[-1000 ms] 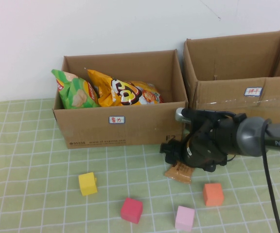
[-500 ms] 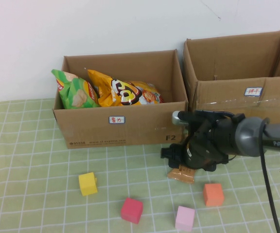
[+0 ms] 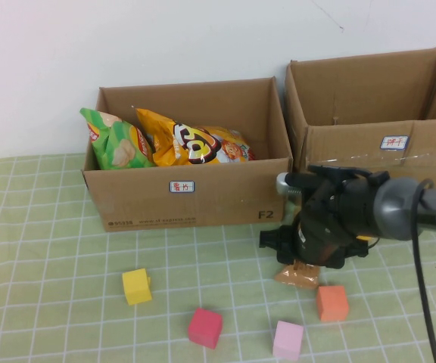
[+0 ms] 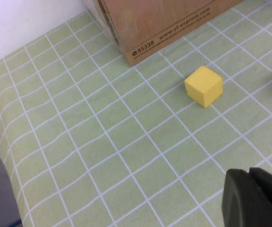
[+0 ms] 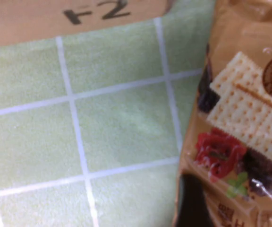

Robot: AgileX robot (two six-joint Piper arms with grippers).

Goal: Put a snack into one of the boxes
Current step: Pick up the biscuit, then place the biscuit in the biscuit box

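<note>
A tan cracker snack pack (image 3: 300, 276) (image 5: 240, 118) lies on the green checked cloth in front of the gap between the two boxes. My right gripper (image 3: 303, 261) points down over it, its jaws closed onto the pack; one dark finger (image 5: 191, 203) presses the pack's edge and the other is hidden. The left box (image 3: 188, 200) holds a green chip bag (image 3: 116, 140) and an orange one (image 3: 191, 144). Nothing shows inside the right box (image 3: 384, 151). My left gripper (image 4: 254, 198) hovers shut over bare cloth at the near left.
A yellow foam cube (image 3: 136, 286) (image 4: 203, 86), a red cube (image 3: 205, 327), a pink cube (image 3: 288, 339) and an orange cube (image 3: 331, 302) lie scattered on the cloth. The orange one sits just right of the snack. The left box corner (image 4: 159, 23) shows in the left wrist view.
My right gripper shifted to the right and its jaws narrowed; the snack pack slid right with it, toward the orange cube. The left arm stayed still.
</note>
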